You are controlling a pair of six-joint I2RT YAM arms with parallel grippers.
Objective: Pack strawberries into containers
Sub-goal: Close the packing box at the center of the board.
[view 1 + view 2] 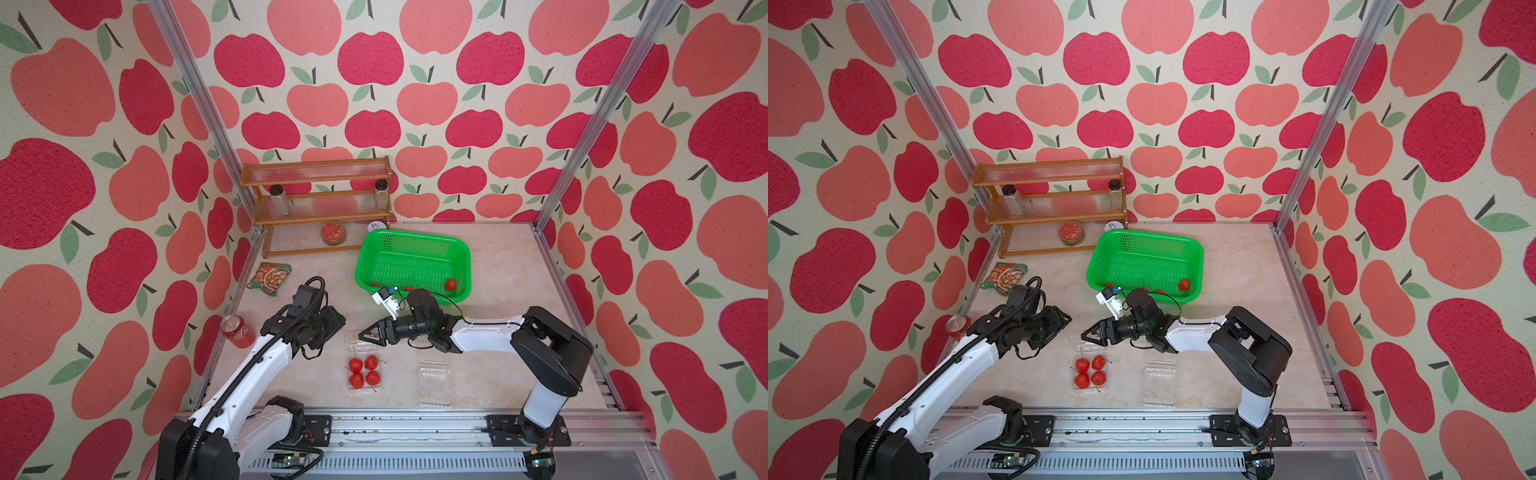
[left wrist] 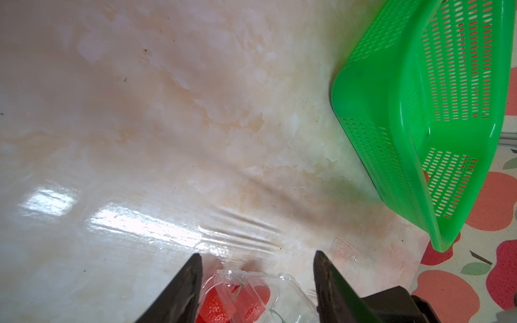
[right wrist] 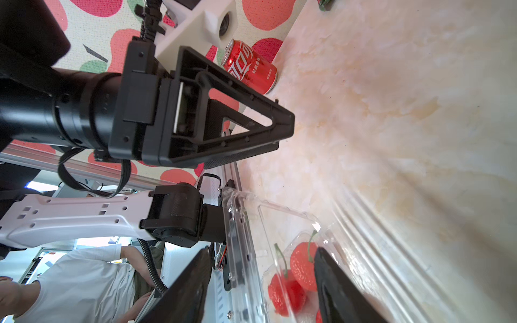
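1. Four strawberries [image 1: 371, 363] sit two by two in the filled container [image 1: 364, 372], stems up. Its lid [image 1: 355, 343] stands open along the edge facing the green basket [image 1: 415, 247]. Closing looks like the step in hand. A stem caught under the rim would likely stop the latch seating.
2. Right gripper [image 1: 361, 335] hangs low at the filled container's lid edge, jaws apart, gripping nothing. Contact with the lid cannot be told. A sideways push could skate the light box over the glossy table [image 1: 498, 291] instead of folding the lid.
3. Left gripper [image 2: 257, 254] sits near the same lid edge, on the filled container's soda can [image 1: 237, 331] side. Its jaws are spread and it is empty. The two grippers are close together, so both reaching for the lid could make the fingers clash.
4. Empty container [image 1: 434, 376] lies just beside the filled container, on the side away from the can. A shoved box could knock it askew.
5. The basket lies beyond the filled container's lid edge. A few loose berries [image 1: 451, 284] remain against its nearer wall, partly hidden by the right arm. Being round and glossy, they could roll from a pinch.
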